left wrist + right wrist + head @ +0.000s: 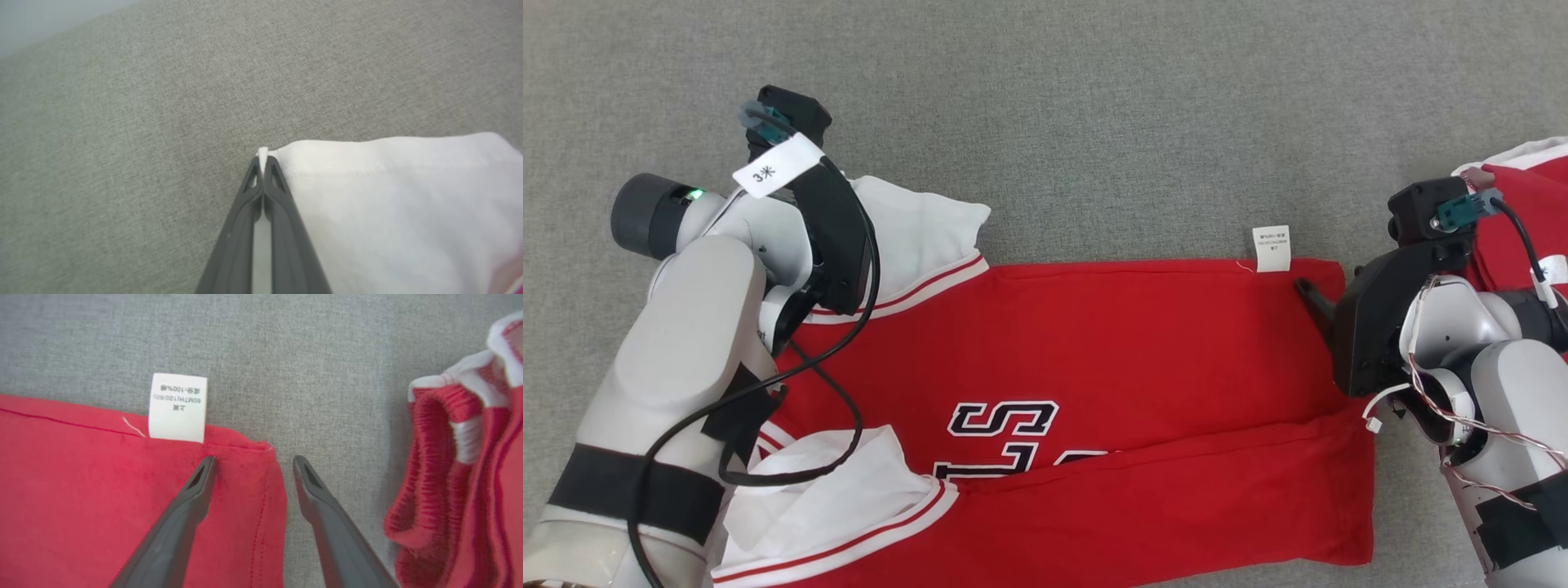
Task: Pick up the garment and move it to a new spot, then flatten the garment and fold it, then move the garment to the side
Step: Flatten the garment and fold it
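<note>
Head view: a red garment point(1143, 343) lies spread across the middle and lower frame on the grey worktop point(1094, 122). Its lower edge is folded up over the front. Two white sleeves trimmed with red stripes sit at the left, the upper sleeve point(915, 229) partly under the left arm point(686, 327). Black letters outlined in white show at the lower centre. An "S" point(1001, 418) can be read; the row beneath is cut off by the fold. A white care label point(1272, 247) sticks out from the garment's upper edge, right of centre. A white tag point(774, 166) on the left arm's cable reads "3米". The right arm point(1494, 384) stands at the garment's right end. A second garment point(1527, 175), red and white, lies bunched at the right edge.

Left wrist view: the left tool point(262, 163) is pinched tight on the corner of the white sleeve's hem, and a sliver of white cloth pokes up between the tips.

Right wrist view: the right tool point(253, 461) stands wide and holds nothing. One finger is over the garment's corner just below the care label, the other over bare worktop beyond the hem. The label, upside down here, shows "60MTH(120/60)" and "100%" among Chinese characters.
</note>
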